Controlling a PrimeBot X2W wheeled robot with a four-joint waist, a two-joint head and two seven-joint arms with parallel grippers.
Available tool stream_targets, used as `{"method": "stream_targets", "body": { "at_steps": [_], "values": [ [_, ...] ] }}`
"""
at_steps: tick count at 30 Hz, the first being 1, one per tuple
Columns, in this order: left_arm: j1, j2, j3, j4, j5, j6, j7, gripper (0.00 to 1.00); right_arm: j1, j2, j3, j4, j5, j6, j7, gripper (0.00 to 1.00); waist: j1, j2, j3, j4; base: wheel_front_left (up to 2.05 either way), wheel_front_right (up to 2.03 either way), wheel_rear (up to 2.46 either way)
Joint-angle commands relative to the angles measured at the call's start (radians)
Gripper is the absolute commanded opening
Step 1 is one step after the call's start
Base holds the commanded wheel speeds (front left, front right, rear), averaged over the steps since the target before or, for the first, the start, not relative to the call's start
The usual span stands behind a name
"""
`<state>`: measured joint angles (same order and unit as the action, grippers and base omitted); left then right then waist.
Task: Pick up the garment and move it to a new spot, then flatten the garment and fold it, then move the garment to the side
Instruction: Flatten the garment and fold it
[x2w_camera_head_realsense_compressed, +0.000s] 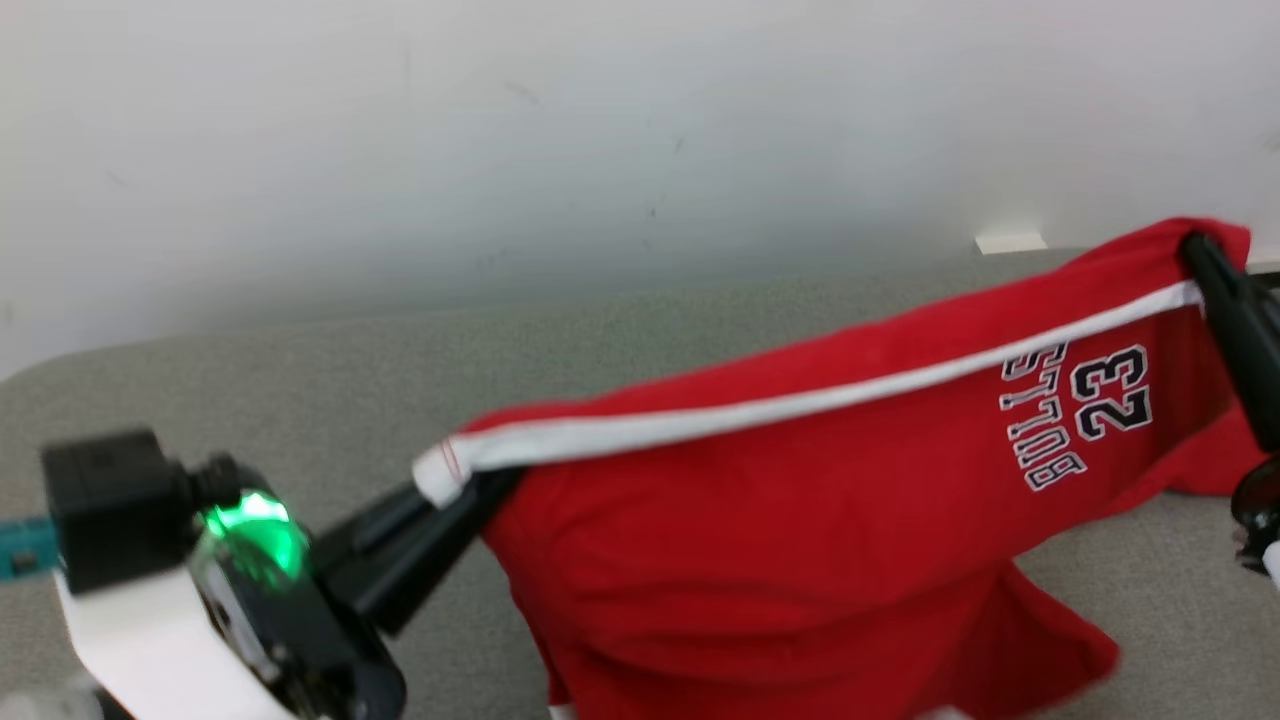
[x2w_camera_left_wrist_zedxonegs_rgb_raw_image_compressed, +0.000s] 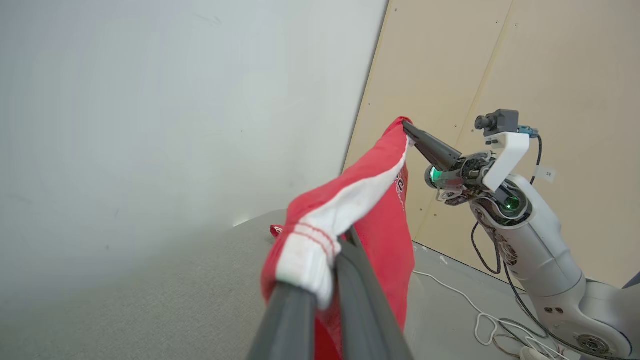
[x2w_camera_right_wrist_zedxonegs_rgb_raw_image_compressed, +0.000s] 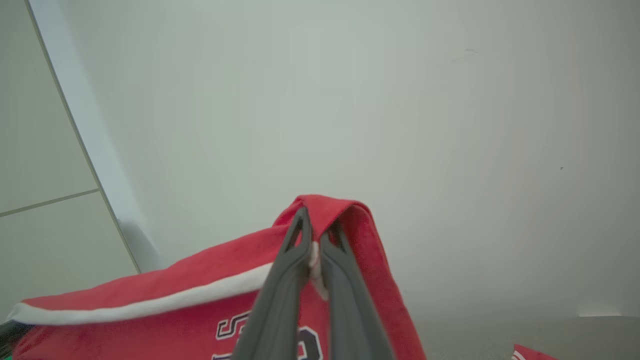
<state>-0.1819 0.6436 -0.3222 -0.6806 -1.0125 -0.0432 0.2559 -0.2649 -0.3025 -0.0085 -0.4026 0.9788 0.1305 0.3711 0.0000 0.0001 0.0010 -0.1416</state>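
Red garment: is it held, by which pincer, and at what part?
Both hold the red Bulls 23 shorts. The left pincer is shut on one end of the white stripe; the right pincer is shut on the other end, near the print.

light: even, soft | shadows: faint | head view: motion-blurred | wrists: wide-angle bend

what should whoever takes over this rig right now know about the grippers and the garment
Left gripper: jaws shut on the garment, at one end of its white band.
Right gripper: jaws shut on the other end, held higher.
The garment is lifted and stretched between both, its lower part hanging toward the grey surface.
Done: pickup.
Left: lay it down at the new spot, flatten, fold, move aside.
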Motion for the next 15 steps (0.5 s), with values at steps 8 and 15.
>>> {"method": "stream_targets", "body": {
  "at_steps": [8,15],
  "values": [
    [-0.372,-0.005,0.024,0.203,-0.001,-0.016,0.1,0.0,-0.255,0.178,-0.089,0.039,-0.161,0.0,0.17,0.0,0.0,-0.0001,0.184,-0.012,0.0,0.0,0.0],
    [-0.737,-0.073,0.012,0.596,0.153,-0.033,0.029,0.0,-0.62,0.248,-0.069,0.322,-0.329,-0.001,0.104,0.0,0.0,-0.0001,0.35,-0.012,0.0,0.0,0.0]
  ]
}}
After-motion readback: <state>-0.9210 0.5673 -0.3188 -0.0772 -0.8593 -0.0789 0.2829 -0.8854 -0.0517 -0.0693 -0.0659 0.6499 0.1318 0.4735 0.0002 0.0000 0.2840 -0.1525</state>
